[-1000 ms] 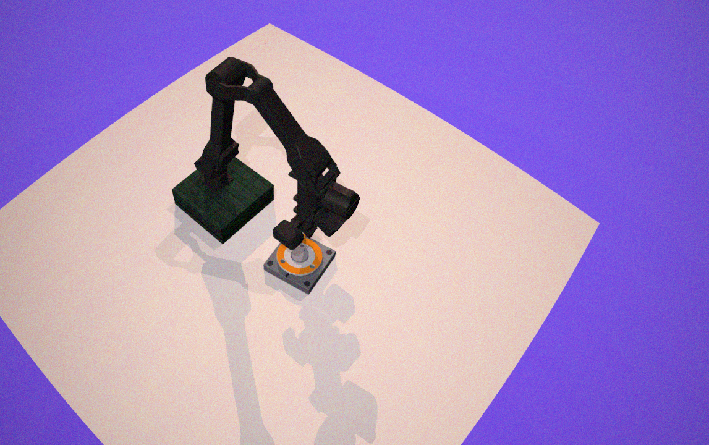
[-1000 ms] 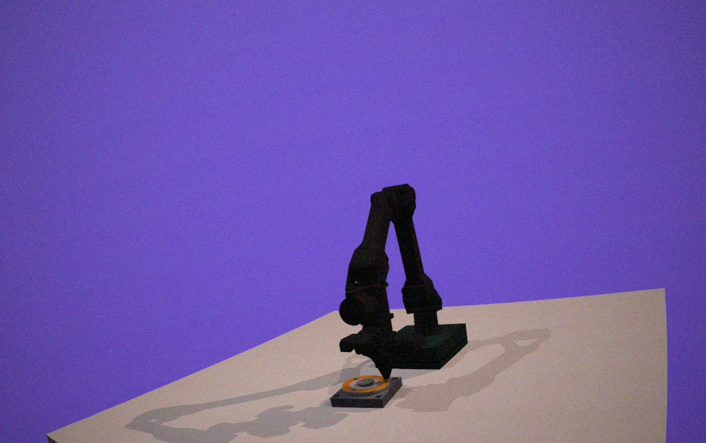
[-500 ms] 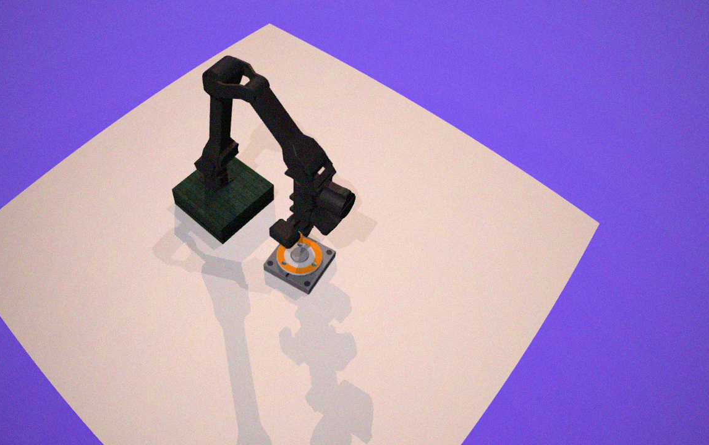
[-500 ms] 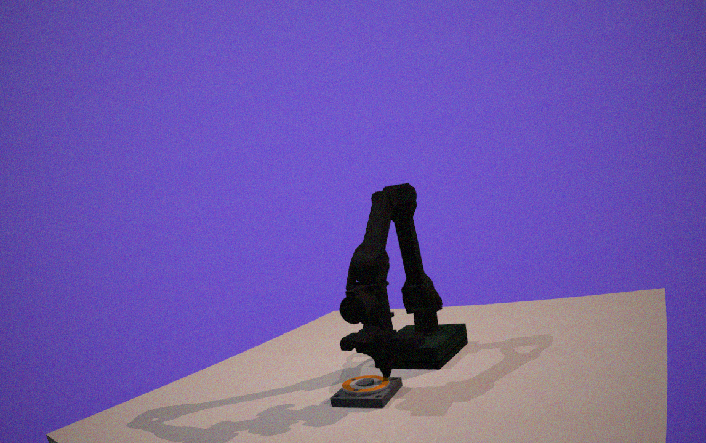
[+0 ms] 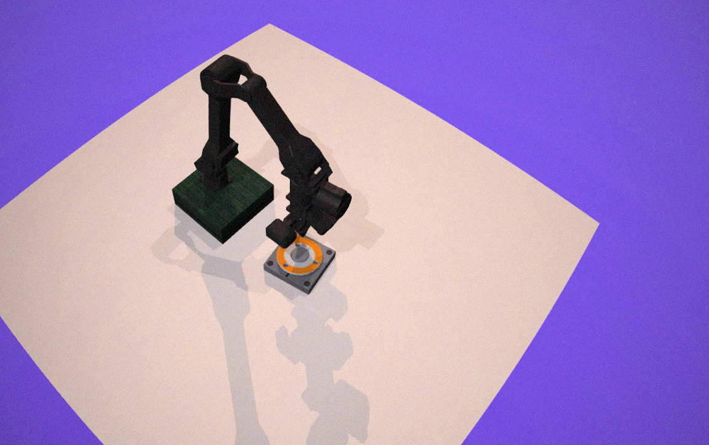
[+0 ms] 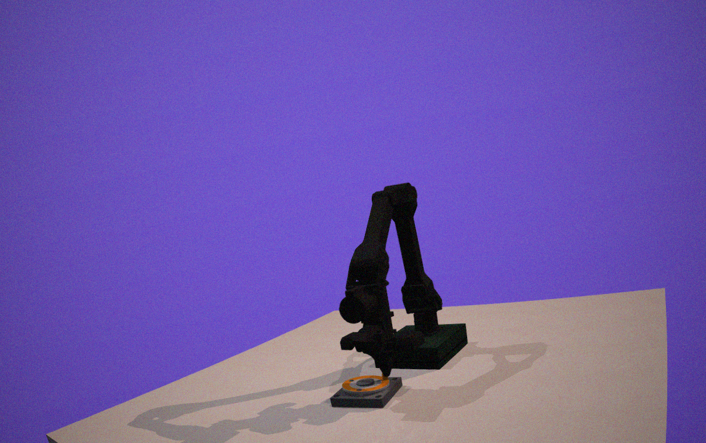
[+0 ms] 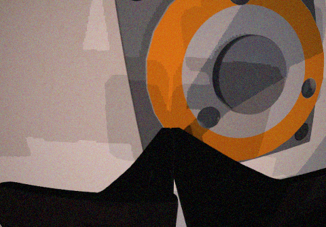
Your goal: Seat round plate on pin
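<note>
Closed, empty hand (image 7: 174, 134) presses its tip on the orange plate's (image 7: 168, 55) near rim above the grey base (image 7: 132, 32); seating unconfirmed, and withdrawal remains.

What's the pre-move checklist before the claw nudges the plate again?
1. Claw shut, holding nothing: ok.
2. Claw tip at the plate rim, on the side nearest the wrist camera: ok.
3. Plate ringing the post: ok.
4. Pin inside a plate hole: cannot tell; three holes show, no pin visible.
5. Orange tab located: cannot tell; the claw may hide it.
6. Plate flat on the base: cannot tell from these views.
7. Robot off the plate: not ok; the tip appears to rest against the rim.
</note>
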`<state>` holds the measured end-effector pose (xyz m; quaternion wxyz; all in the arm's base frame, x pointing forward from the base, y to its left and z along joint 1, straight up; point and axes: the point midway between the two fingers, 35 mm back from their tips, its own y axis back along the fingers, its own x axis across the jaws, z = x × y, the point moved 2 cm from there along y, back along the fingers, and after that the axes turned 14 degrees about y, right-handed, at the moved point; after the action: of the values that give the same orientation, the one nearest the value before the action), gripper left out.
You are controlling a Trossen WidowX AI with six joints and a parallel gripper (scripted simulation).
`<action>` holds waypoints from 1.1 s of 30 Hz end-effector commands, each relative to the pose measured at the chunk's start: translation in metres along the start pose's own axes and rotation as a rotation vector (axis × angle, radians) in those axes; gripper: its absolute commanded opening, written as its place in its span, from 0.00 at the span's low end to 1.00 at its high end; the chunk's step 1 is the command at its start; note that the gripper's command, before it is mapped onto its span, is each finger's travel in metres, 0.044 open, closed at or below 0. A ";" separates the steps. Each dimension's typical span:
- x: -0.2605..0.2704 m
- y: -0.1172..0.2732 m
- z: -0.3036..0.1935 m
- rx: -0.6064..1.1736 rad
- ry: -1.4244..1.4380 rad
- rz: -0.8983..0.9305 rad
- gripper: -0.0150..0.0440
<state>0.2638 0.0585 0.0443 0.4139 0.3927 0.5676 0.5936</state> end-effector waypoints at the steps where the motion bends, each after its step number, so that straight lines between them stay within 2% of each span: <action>1: -0.002 -0.003 -0.008 0.019 0.001 0.000 0.25; 33: -0.022 -0.003 -0.026 0.021 0.001 -0.002 0.25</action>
<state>0.2493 0.0343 0.0416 0.4095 0.3962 0.5717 0.5904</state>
